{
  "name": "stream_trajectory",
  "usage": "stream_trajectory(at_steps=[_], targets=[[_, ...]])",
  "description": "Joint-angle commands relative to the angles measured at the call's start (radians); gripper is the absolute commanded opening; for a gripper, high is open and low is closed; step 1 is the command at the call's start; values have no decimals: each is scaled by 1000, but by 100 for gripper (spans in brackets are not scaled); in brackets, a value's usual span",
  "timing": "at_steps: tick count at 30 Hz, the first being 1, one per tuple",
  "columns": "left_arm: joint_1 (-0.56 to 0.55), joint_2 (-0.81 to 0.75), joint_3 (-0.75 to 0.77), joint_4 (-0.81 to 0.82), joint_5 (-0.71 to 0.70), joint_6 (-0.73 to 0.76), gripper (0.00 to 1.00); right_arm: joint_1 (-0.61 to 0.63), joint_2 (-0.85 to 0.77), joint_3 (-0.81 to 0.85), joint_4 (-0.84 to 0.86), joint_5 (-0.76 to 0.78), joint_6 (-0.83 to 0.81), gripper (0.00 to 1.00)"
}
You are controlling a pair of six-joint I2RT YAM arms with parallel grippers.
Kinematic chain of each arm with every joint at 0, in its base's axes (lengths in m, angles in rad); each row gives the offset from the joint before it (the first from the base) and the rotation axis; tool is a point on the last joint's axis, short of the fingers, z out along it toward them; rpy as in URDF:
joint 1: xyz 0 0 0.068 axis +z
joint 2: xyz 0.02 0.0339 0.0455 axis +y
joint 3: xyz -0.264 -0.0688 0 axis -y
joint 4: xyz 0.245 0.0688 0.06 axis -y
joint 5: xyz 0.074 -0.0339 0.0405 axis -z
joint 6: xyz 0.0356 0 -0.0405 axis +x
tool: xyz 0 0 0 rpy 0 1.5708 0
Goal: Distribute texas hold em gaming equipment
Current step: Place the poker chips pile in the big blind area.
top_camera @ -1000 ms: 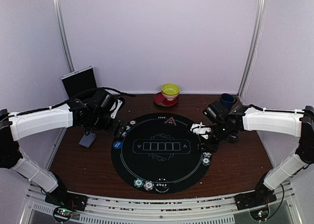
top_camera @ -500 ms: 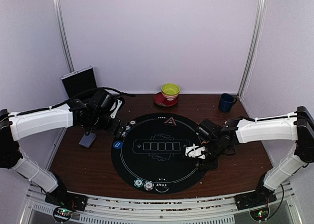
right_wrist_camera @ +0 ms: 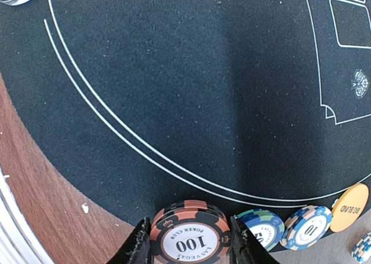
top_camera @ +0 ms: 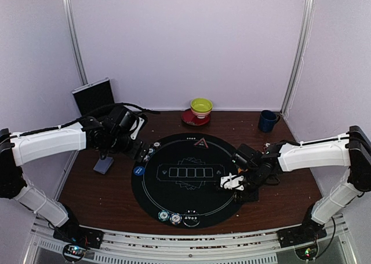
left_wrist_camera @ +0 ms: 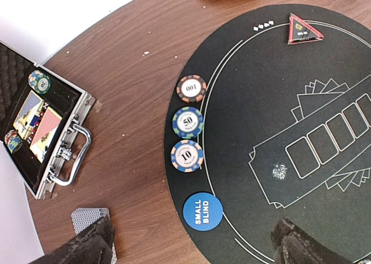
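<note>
**Right seat's stake about to match the left**

The right end effector (right_wrist_camera: 190,248) is closed partway on a black-and-orange 100 chip (right_wrist_camera: 189,229), with one finger on each side of its rim, so the face reads clearly from the wrist view. It holds the chip at the right rim of the round black poker mat (top_camera: 191,197). Just beside it are a green 50 chip (right_wrist_camera: 261,224), a blue 10 chip (right_wrist_camera: 308,224) and an orange BIG BLIND button (right_wrist_camera: 348,208). I cannot tell whether the held chip already rests on the felt.

The spot looks deliberate. Across the mat, the left-seat chip row (left_wrist_camera: 188,122) shows a 100, a 50 and a 10 in line, with the blue SMALL BLIND button (left_wrist_camera: 203,212) at its near end. This chip would complete the same set on the right. Two more chips (top_camera: 175,218) lie at the near rim.

The left end effector (left_wrist_camera: 194,249) hangs above the left seat with its jaws spread wide and nothing between them, probably parked clear while the other arm works. Near it on the desk (top_camera: 98,189) are a grey-backed deck (left_wrist_camera: 90,219) and the open aluminium case (left_wrist_camera: 69,154), which holds spare chips and card packs.

No cards lie on the mat's five outlined boxes, so I judge that dealing is yet to come. A red triangular marker (left_wrist_camera: 302,29) sits at the far rim
</note>
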Motion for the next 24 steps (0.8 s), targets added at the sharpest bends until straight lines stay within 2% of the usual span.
stream_trajectory(at_steps=[1, 15, 24], targets=[[4, 8, 16, 28, -9, 10, 98, 12, 9, -9, 23, 24, -7, 28], [4, 6, 16, 28, -4, 10, 98, 12, 38, -21, 26, 35, -14, 29], [4, 6, 16, 28, -7, 10, 98, 15, 39, -19, 23, 28, -12, 42]])
